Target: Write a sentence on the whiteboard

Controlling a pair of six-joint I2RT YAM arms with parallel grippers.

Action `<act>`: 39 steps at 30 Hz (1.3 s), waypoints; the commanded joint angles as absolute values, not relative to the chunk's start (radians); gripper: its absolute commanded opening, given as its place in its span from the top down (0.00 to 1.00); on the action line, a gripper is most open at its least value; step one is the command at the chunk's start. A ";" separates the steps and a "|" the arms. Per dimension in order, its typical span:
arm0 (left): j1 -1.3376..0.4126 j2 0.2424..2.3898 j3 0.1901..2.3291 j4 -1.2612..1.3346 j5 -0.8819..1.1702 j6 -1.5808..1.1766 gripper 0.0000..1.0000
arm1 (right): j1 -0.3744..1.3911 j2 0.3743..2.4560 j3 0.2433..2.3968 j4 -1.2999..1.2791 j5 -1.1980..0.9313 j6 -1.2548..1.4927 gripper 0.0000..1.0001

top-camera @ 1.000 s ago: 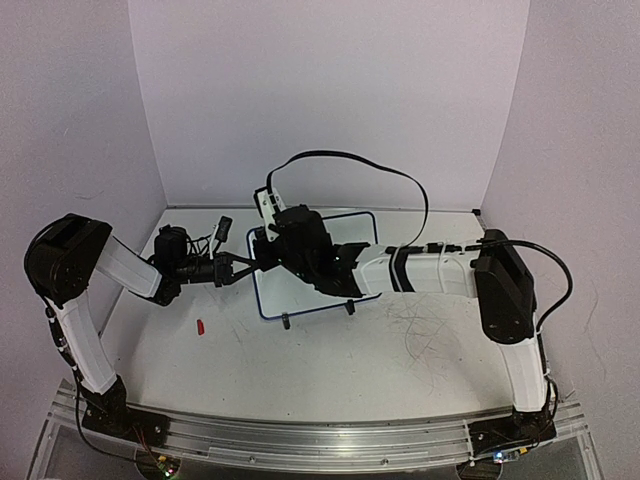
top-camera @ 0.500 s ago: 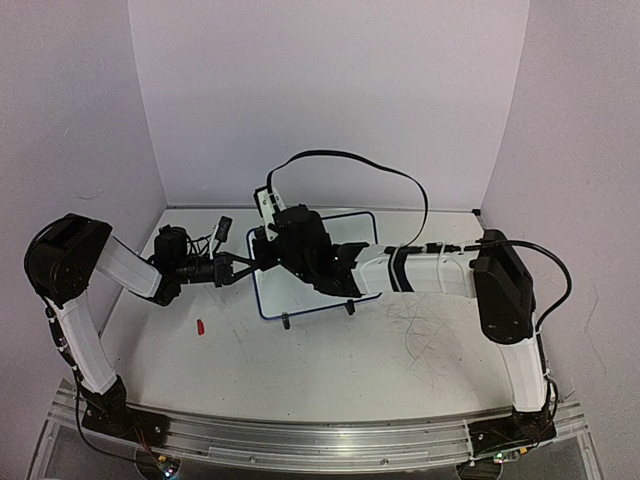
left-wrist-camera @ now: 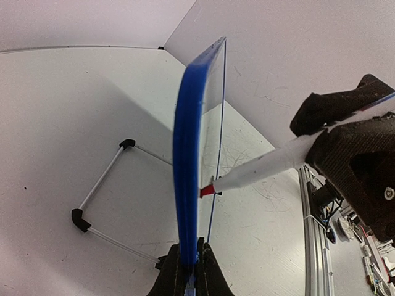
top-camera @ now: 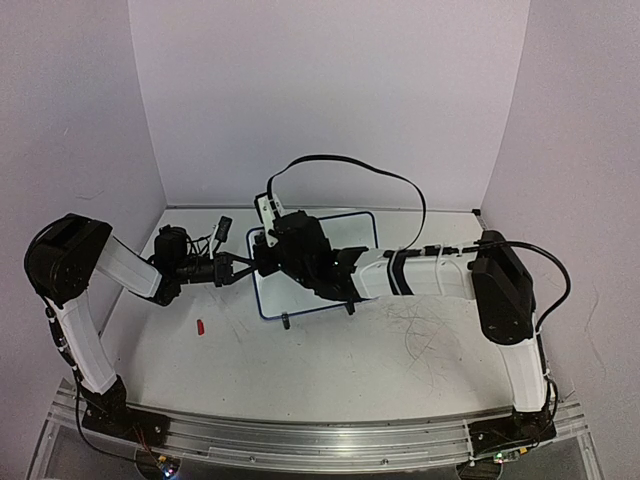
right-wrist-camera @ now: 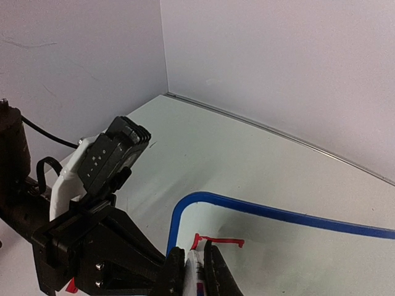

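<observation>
Marker [left-wrist-camera: 259, 169] pinched in right gripper [right-wrist-camera: 194, 264] touches whiteboard [left-wrist-camera: 187, 154], whose edge left gripper [left-wrist-camera: 190, 258] clamps.

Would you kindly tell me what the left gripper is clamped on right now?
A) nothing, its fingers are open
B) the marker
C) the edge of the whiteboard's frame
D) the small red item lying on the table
C: in the left wrist view the left gripper is closed on the blue frame edge of the whiteboard, while the marker is held by the right gripper.
</observation>
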State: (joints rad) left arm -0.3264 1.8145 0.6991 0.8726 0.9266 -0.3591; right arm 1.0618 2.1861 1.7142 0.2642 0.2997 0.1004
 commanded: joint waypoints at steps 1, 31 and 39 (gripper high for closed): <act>-0.327 1.797 0.706 0.875 0.910 -0.330 1.00 | 1.051 2.159 1.693 0.243 0.325 0.116 1.00; -0.328 1.789 0.701 0.871 0.904 -0.325 1.00 | 1.059 2.134 1.651 0.243 0.310 0.159 1.00; -0.328 1.792 0.701 0.870 0.901 -0.322 1.00 | 1.058 2.008 1.656 0.260 0.278 0.184 1.00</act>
State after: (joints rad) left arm -0.3266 1.8133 0.6991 0.8730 0.9249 -0.3583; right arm 1.0660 2.1409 1.6530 0.2397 0.2710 0.1677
